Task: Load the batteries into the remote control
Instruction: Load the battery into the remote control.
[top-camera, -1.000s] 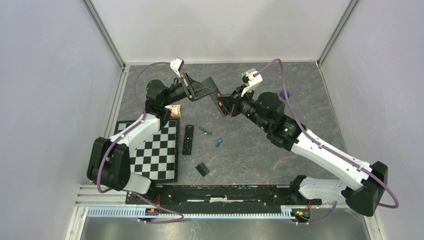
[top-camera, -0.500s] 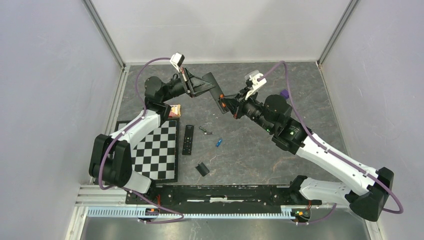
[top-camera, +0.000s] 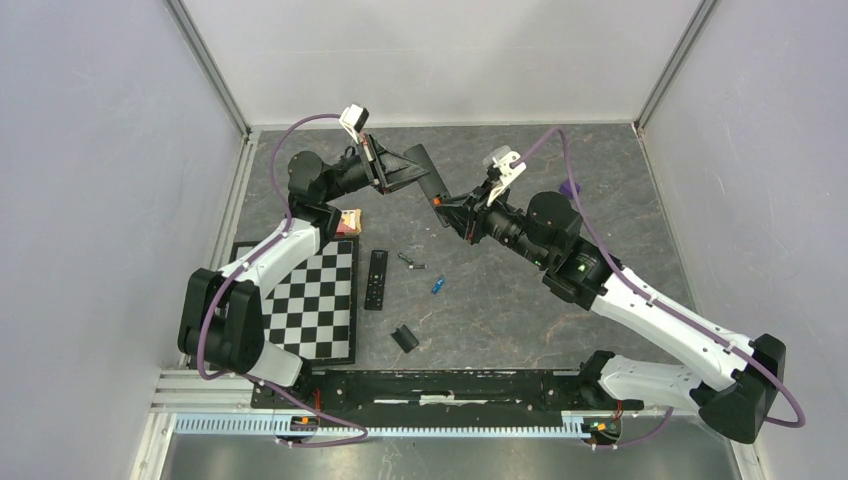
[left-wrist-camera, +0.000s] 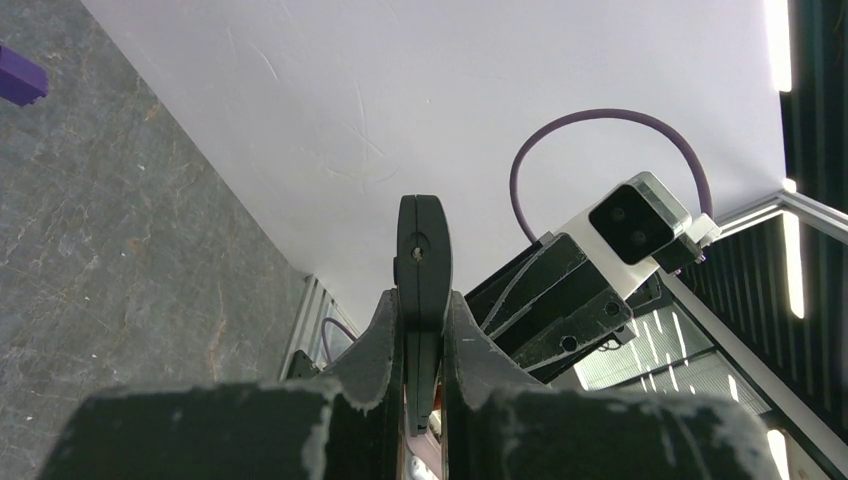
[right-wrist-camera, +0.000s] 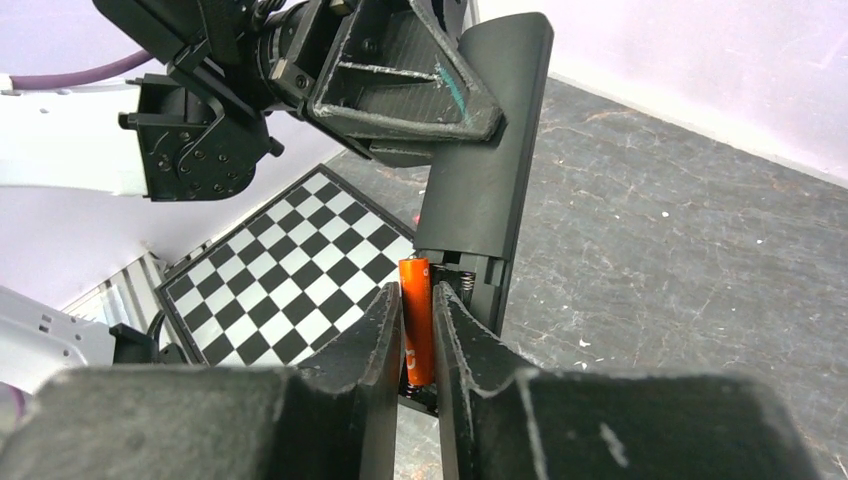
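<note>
left end effector (left-wrist-camera: 421, 335), clenched on the remote control (right-wrist-camera: 490, 170), holds it above the bench (top-camera: 500, 320). the orange battery (right-wrist-camera: 415, 310) sits at the open bay between the fingers of the right end effector (right-wrist-camera: 415, 345); whether they grip or merely flank it is unclear. the blue battery (top-camera: 437, 286) and cover (top-camera: 404, 338) lie below, yet to be fitted.

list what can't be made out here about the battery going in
Right wrist: lower end of the orange battery sits behind the right claw; seating and grip unclear.
Left wrist: remote control seen edge-on in the left claw; bay out of sight.
Top external: small item beside the second remote is too small to name.
</note>
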